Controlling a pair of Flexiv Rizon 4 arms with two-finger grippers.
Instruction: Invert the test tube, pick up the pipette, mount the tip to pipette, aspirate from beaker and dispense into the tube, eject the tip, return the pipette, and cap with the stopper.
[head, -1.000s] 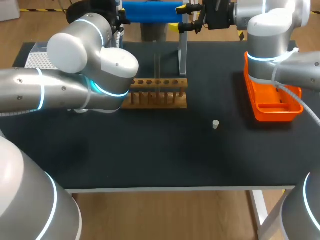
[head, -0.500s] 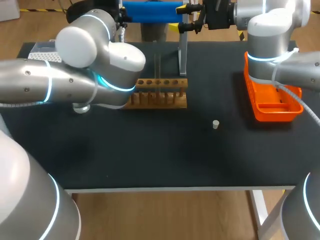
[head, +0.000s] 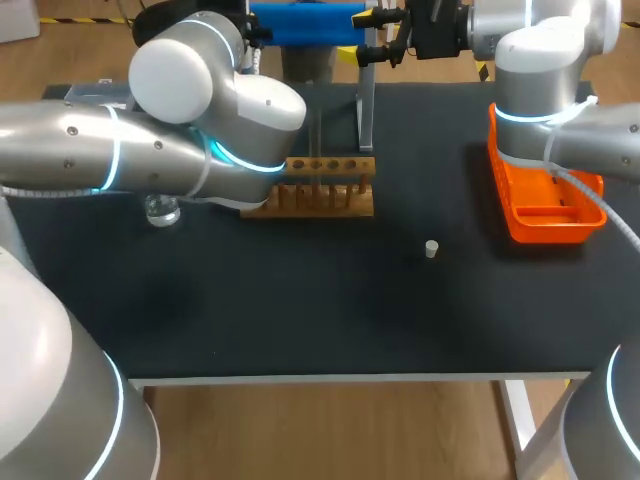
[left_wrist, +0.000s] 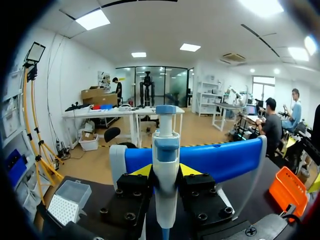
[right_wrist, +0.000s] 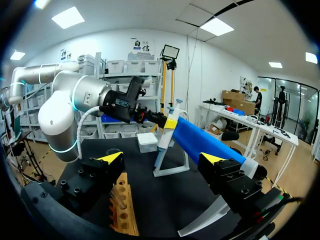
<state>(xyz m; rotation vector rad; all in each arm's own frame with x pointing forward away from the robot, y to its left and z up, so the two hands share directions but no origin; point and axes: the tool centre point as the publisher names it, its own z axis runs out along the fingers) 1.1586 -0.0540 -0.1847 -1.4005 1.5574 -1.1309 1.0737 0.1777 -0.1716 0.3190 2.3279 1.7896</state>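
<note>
Two yellow-tipped fingers of the left pincer (left_wrist: 165, 172) press on the pipette (left_wrist: 165, 145) from either side, so the pipette is clasped. It stands upright just in front of the blue bar of its stand (left_wrist: 225, 160). The right pincer (right_wrist: 162, 158) hangs at the far edge of the counter (head: 300, 300), facing the stand, with its fingers spread wide and nothing between them.

A wooden test tube rack (head: 325, 185) sits near the middle of the counter, with a clear test tube (head: 315, 130) upright in it. The small stopper (head: 431, 249) lies alone on the counter, in front of the rack and to its right. A beaker (head: 161, 210) shows under the left arm (head: 120, 160), left of the rack. The orange tray (head: 545, 205) is at the counter's right side. A tip box (left_wrist: 69, 201) sits beside the left pincer.
</note>
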